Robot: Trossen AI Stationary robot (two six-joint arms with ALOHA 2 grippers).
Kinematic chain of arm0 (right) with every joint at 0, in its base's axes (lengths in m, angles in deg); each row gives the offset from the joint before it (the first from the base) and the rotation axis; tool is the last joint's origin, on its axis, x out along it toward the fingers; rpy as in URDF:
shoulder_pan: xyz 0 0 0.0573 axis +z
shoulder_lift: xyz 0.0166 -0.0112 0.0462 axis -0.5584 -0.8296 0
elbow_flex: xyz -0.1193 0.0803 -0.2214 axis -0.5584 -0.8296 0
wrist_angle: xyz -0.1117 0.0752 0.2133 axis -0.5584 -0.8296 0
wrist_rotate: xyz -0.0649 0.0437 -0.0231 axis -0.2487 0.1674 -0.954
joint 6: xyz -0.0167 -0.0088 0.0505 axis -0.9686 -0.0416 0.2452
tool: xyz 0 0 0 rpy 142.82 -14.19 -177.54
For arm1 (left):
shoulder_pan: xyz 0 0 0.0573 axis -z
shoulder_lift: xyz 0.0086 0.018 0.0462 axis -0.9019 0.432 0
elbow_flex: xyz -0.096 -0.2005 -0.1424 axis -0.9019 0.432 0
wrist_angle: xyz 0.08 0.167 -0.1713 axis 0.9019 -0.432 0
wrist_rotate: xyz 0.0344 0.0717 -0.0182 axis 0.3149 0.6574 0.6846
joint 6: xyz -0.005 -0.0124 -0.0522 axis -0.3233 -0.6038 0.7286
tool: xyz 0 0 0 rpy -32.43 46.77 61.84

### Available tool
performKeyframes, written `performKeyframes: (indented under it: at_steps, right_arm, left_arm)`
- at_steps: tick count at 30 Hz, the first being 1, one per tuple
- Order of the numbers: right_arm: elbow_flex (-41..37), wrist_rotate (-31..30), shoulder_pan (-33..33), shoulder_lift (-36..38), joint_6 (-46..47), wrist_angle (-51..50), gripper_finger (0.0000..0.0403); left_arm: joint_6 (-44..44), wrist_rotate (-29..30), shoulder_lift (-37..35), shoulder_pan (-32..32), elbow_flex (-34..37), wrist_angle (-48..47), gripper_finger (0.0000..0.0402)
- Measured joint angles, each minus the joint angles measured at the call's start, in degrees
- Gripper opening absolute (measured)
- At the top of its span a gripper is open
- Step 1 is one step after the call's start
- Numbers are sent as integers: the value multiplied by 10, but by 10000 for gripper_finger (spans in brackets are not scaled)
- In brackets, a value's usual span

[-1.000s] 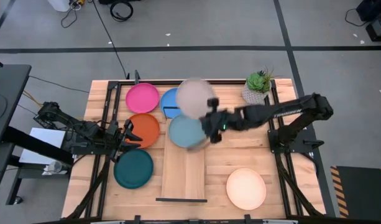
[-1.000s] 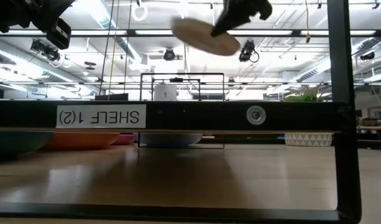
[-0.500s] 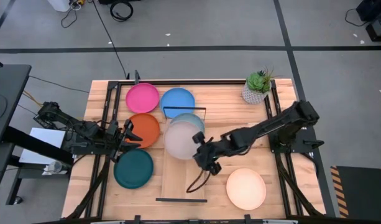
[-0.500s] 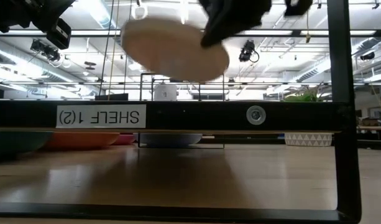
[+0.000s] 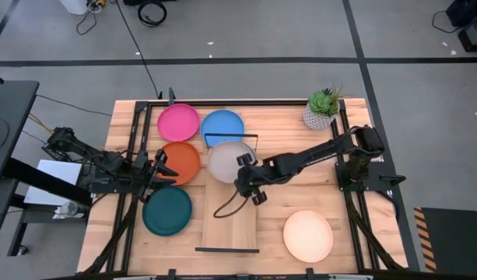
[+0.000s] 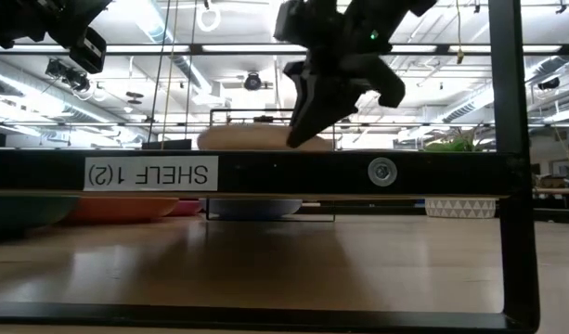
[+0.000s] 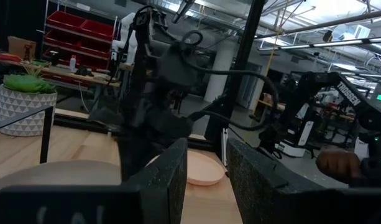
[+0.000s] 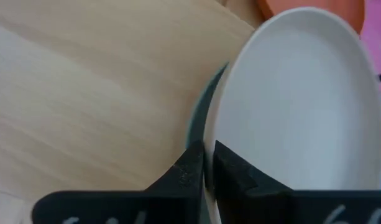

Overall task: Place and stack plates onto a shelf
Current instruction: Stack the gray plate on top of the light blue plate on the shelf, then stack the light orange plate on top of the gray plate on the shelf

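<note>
My right gripper is shut on the pale grey plate, which sits level over the light blue plate at the far end of the light-wood shelf. Only a sliver of the light blue plate shows. In the low view the grey plate lies just behind the shelf's black rail. The pink, blue, orange, teal and cream plates lie flat on the tabletop. No brown plate shows. My left gripper waits open beside the orange plate. My right gripper pinches the pale grey plate by its rim on the side toward the table's near right, one finger below and one above. The fingers slant down from the right. The plate is level over the light blue plate.
A small potted plant stands at the table's far right corner. Black frame rails run along the table's left and right sides. The near half of the shelf plank is bare. A person's hand shows in the room beyond the table.
My right gripper has carried the pale grey plate from high above the table's far side, swinging toward the near edge and then back and down. The plate has come down from well above the shelf rail onto the light blue plate and has levelled out.
</note>
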Motion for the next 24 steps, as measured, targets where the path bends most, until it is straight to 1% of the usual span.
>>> performKeyframes:
  at_steps: [2,5,8,13,15,17,20,22,24]
  right_arm:
    - [0,14,-8,-3,8,0,44]
    - [0,16,-9,-7,22,-8,63]
    - [5,-13,2,1,36,-15,85]
    - [43,-51,23,11,48,-26,111]
    - [43,-70,23,8,53,-5,114]
    - [33,-78,12,3,63,42,114]
    - [8,-72,-8,-7,76,93,112]
    - [-3,-70,-16,-10,87,101,112]
    - [-9,-53,-21,-17,96,128,112]
  left_arm:
    - [0,0,0,0,0,0,118]
    - [1,0,0,0,0,-3,118]
    - [1,0,0,0,0,-4,118]
    - [1,0,0,0,0,-2,118]
    - [1,0,0,0,0,-1,118]
    - [1,0,0,0,0,0,118]
    - [1,0,0,0,0,0,118]
    - [2,-1,0,0,0,1,118]
    - [1,-2,-1,0,0,-1,118]
